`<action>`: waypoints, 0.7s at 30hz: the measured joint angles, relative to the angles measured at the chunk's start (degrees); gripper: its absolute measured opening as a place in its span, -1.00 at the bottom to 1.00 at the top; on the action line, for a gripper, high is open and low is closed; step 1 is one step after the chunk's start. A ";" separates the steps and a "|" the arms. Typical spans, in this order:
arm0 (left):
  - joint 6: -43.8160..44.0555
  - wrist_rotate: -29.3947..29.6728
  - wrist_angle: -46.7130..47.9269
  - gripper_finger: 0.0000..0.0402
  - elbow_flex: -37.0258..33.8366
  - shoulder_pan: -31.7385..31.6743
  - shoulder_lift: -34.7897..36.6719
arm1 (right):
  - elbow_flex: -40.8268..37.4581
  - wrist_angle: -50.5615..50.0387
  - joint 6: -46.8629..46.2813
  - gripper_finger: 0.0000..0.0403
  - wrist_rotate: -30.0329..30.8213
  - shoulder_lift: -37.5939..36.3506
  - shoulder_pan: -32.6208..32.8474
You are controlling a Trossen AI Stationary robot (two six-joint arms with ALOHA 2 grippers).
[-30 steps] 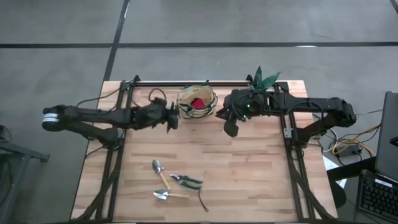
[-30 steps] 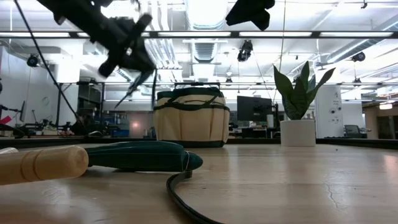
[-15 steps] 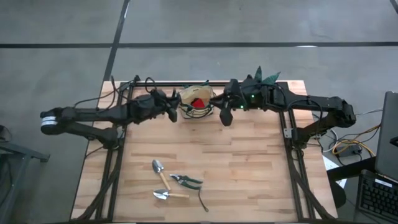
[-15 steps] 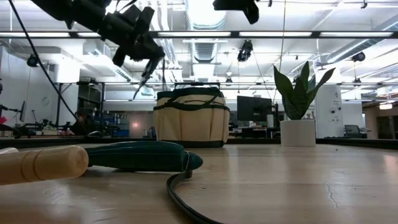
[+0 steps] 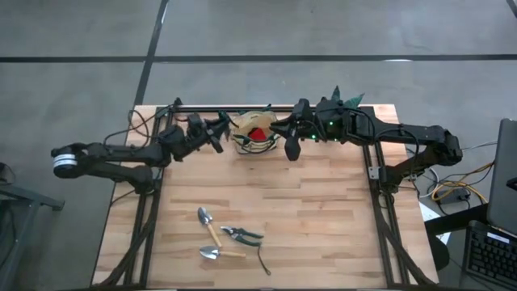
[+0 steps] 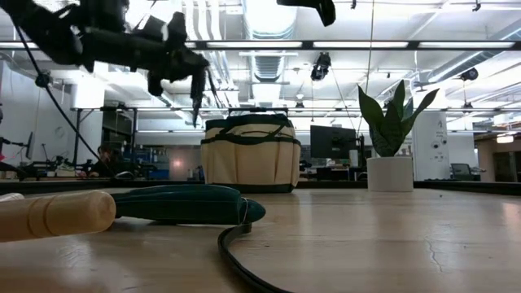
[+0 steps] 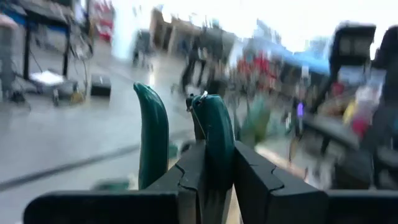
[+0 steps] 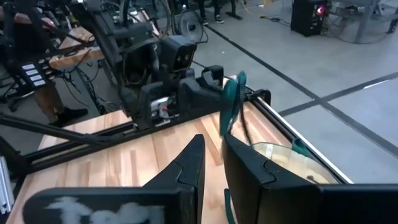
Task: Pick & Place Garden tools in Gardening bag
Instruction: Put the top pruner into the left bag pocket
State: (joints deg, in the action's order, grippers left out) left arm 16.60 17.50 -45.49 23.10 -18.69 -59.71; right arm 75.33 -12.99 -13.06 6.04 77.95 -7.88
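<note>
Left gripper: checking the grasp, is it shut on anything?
Shut: the left gripper clamps green-handled shears, beside the bag.

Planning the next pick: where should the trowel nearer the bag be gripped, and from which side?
Grip the trowel midway along its wooden handle, coming straight down from above, fingers across it. It lies flat, the handle is straight and bare, and the shears lie close beside its end.

the round tan fabric gardening bag with dark green trim [image 5: 255, 132] is standing upright at the table's far edge, a red glove-like item [image 5: 258, 133] lying inside. two wooden-handled metal trowels [image 5: 212, 240], grey-handled pruning shears [image 5: 241, 235] and dark metal snips [image 5: 262, 260] are lying clustered near the front edge. a green-handled tool [image 7: 211, 134] is being held raised beside the bag.
</note>
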 joint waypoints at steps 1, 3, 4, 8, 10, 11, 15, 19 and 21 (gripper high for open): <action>0.36 0.29 -2.98 -0.69 -1.21 -0.50 -0.04 | 0.00 0.11 0.00 -0.74 0.00 0.00 0.00; 1.22 0.72 -7.98 -0.69 -3.59 -1.27 -0.29 | 0.08 0.00 0.00 -0.74 0.00 0.00 0.00; 1.52 0.77 -9.91 -0.69 -4.61 -1.65 -0.35 | 0.13 -0.01 0.00 -0.74 0.00 0.00 0.00; 2.14 2.81 -12.07 -0.69 -6.55 -3.23 -0.52 | 0.44 0.20 0.02 -0.74 0.00 0.00 0.00; 2.60 2.93 -11.90 -0.69 -6.59 -3.70 -1.28 | 0.44 0.12 0.05 -0.74 0.00 0.00 -0.02; 2.89 2.76 -12.20 -0.69 -6.59 -3.82 -1.72 | 0.44 0.08 0.20 -0.74 0.00 0.02 -0.02; 3.07 2.77 -12.97 -0.69 -5.30 -4.00 -5.35 | 0.44 0.07 0.39 -0.74 0.01 0.02 -0.04; 3.31 1.64 -15.12 -0.69 -2.73 -4.01 -9.94 | 0.44 0.04 3.12 -0.74 0.04 0.02 -0.04; 3.54 1.13 -16.84 -0.69 -1.31 -4.01 -12.24 | 0.57 -0.01 3.13 -0.74 0.04 0.02 -0.04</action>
State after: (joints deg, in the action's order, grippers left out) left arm 20.15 18.63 -62.33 21.79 -22.70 -71.94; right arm 75.90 -12.99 -9.93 6.09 77.97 -7.92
